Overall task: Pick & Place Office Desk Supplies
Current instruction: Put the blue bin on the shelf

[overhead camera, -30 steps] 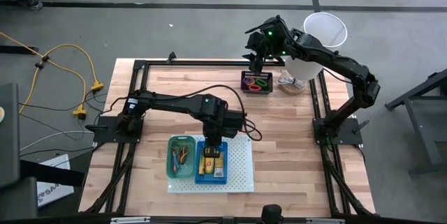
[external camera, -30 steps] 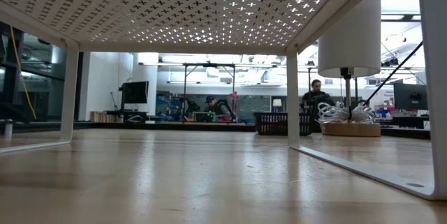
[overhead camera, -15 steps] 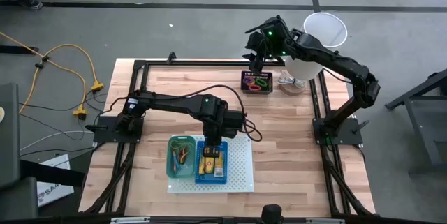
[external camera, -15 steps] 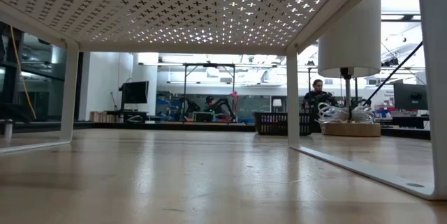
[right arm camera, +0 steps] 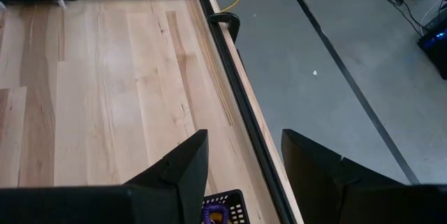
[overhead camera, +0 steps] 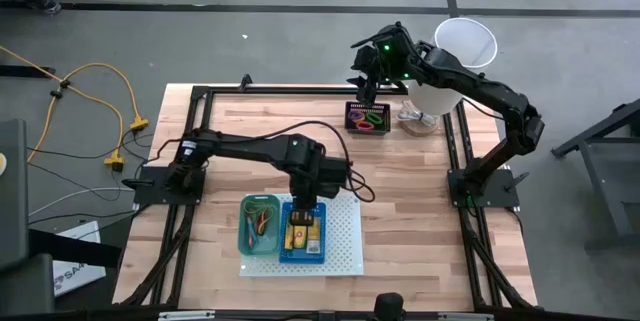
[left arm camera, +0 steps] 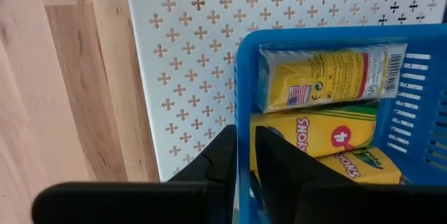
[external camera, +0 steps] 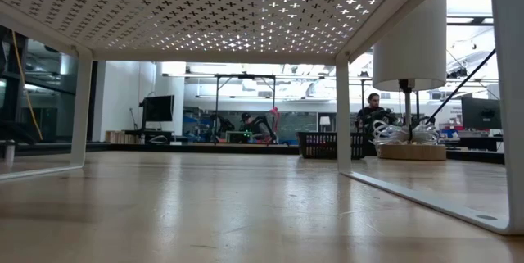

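Left fingers [left arm camera: 241,155] nearly closed, pinching the near wall of the blue bin [left arm camera: 246,77]: one finger outside the wall, one inside. No packet is held that I can see, only the bin wall sits between the tips. Just past the fingers, inside the bin, lie the yellow crayon packets [left arm camera: 328,74], long axes running along the bin's length, stacked side by side away from the tips. The bin stands on the white perforated board [left arm camera: 188,56], and the board sits on the wooden counter [overhead camera: 400,191].

From above, the left gripper [overhead camera: 303,206] hangs over the blue bin [overhead camera: 315,251], with the green bin [overhead camera: 246,223] of rubber bands touching it on the side toward the left arm's base.

Right fingers [right arm camera: 241,165] part open, empty, hovering near the black bin [right arm camera: 225,202]; a purple loop [right arm camera: 212,213] shows near the gap. From above, the right gripper [overhead camera: 368,79] sits at the far counter edge, near the black bin [overhead camera: 352,119] holding the coloured loops [overhead camera: 370,119], beside the white lamp [overhead camera: 465,41].

Key relation: loops lie close to the right fingers, off to one side, so the right arm is far nearer to them; it must shift and re-aim to reach them. Packets are already binned on the left side.
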{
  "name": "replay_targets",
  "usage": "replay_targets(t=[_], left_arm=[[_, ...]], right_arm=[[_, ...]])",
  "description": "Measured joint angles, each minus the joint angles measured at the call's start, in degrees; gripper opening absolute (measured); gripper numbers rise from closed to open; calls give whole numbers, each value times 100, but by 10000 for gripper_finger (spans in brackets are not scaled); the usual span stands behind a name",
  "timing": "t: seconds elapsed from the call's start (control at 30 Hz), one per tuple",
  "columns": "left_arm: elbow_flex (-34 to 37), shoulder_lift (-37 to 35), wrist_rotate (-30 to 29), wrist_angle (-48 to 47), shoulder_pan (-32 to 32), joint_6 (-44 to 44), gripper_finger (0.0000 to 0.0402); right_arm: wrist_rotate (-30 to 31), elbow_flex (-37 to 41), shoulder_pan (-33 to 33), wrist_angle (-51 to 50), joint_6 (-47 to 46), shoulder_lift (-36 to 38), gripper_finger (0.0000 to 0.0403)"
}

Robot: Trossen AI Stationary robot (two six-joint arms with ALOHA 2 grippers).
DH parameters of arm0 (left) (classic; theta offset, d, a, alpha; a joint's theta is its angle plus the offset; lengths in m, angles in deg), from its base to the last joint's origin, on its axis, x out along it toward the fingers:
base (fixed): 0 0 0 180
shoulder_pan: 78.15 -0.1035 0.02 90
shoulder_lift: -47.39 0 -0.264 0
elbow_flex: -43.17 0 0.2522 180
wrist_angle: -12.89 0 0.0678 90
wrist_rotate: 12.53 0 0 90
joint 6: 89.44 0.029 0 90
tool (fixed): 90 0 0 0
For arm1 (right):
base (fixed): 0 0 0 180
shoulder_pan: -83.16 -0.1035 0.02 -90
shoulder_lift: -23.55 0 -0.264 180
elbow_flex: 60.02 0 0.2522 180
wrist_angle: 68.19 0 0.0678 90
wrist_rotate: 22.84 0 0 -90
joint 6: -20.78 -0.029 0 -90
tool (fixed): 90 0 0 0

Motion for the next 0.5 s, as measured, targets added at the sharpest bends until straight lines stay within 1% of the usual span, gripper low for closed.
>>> replay_targets(t=[0.5], left_arm=[[-6, -156, -4, 37, -1, 22, 50]], right_arm=[[0, 1, 0, 28, -2, 0, 170]])
